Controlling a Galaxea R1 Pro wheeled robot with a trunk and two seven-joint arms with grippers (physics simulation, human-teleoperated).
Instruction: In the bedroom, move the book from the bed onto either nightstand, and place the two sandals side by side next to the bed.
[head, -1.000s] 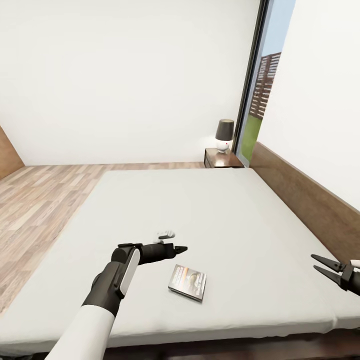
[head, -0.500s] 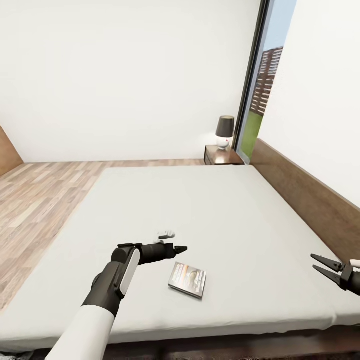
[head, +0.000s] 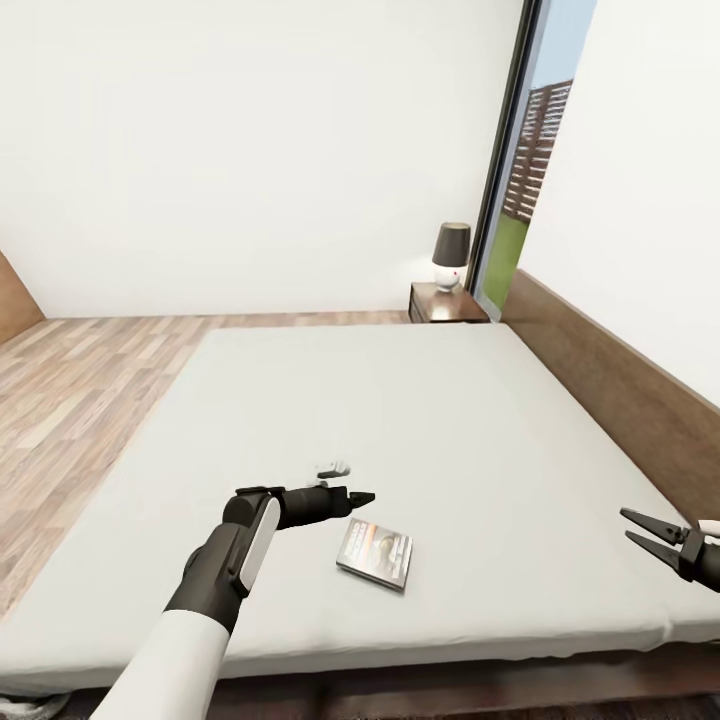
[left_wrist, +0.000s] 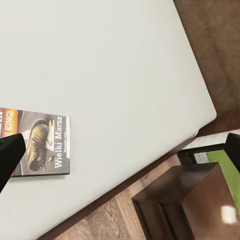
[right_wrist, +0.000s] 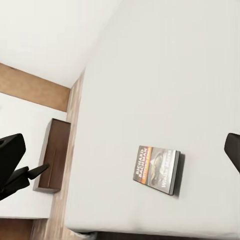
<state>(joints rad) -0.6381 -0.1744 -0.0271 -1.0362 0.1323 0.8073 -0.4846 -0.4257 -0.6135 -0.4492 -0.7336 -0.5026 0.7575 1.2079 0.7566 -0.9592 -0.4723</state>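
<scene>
The bed, with its pale mattress and brown headboard along the right, is seen in the head view to take up most of the room, with plank floor to its left and a white wall behind. Beyond its far corner, the nightstand is set beside the tall window, and a lamp stands on it. The book lies flat on the mattress near the front edge, just right of and nearer than the left gripper, which is held above the mattress and apart from the book; whether its jaws are together or apart cannot be told from this view. The right gripper is seen at the right edge with its fingers spread, well apart from the book. In the left wrist view, the cover words on the book can be read, and a second dark nightstand is shown beyond the mattress corner; both dark fingertips sit at opposite edges, so those jaws are wide apart. In the right wrist view, the book is shown with its orange band, alone on the mattress.
</scene>
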